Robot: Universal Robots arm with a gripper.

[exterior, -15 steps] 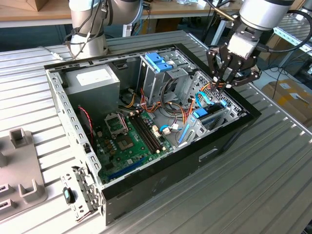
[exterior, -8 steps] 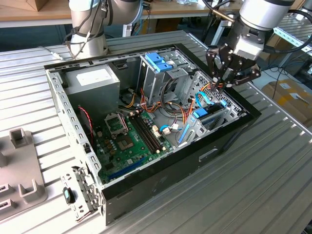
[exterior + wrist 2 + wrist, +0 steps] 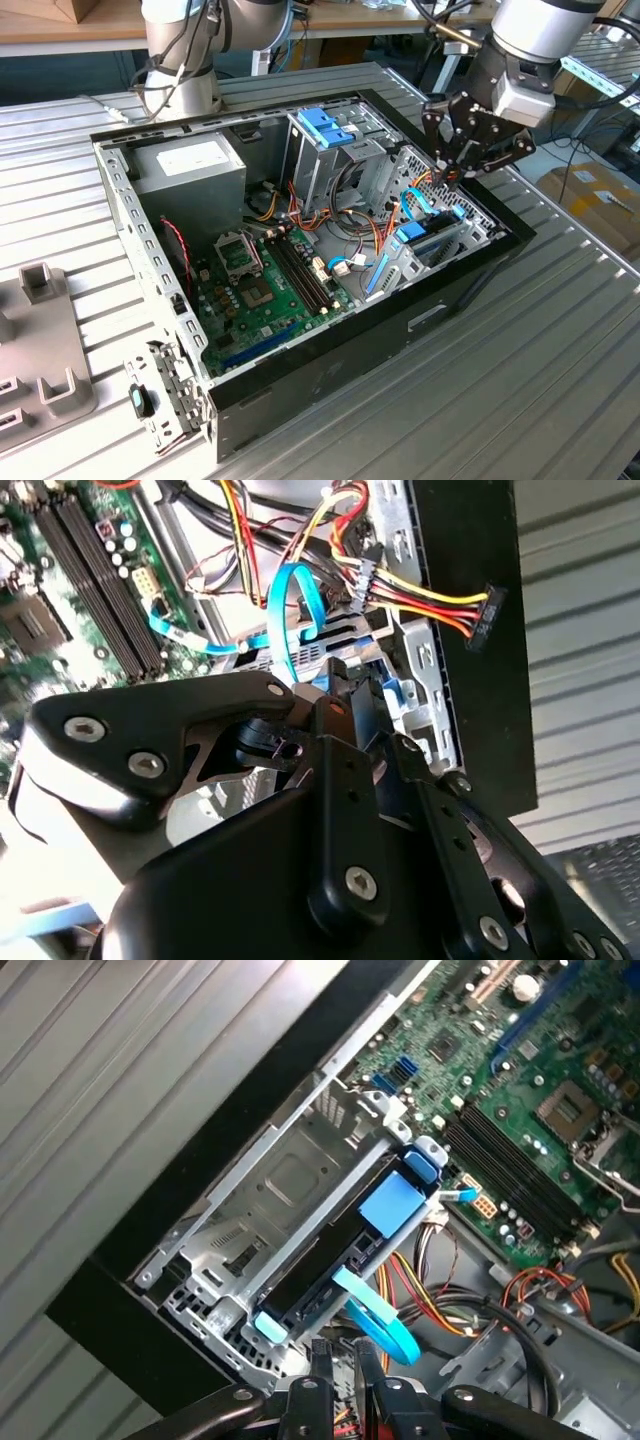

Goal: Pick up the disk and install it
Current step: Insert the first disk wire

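Step in hand: the install end of the task, not the pick-up.

- You have the gripper (image 3: 447, 178) hanging over the open computer case (image 3: 330, 372), at the corner on the exterior view's right, just above the drive bay (image 3: 280, 1190).
- Jaws: drawn close together, almost tip to tip in the exterior view. In the first wrist view, only a narrow gap separates the two fingers (image 3: 320, 1365), and nothing can be seen pinched between them.
- The disk (image 3: 320, 1282) is not in your grip. It lies on edge inside the bay, its dark side showing, with blue frame tabs at both ends. In the exterior view it (image 3: 437, 242) sits just below the gripper, apart from it.
- Judgement: the disk looks slotted into the bay. From these views you cannot tell whether it is fully home or latched.
- A light-blue data cable (image 3: 375, 1315) loops up between the fingertips and the disk's near end. The coloured power leads (image 3: 420, 590) run just beside the bay, their black connector hanging loose over the case wall.

What the next move calls for: a straight, slow approach, because the cable loop lies right under the fingertips. Any push on the disk should land on its frame edge, not on the cable. Keep well clear of the motherboard (image 3: 260, 290).
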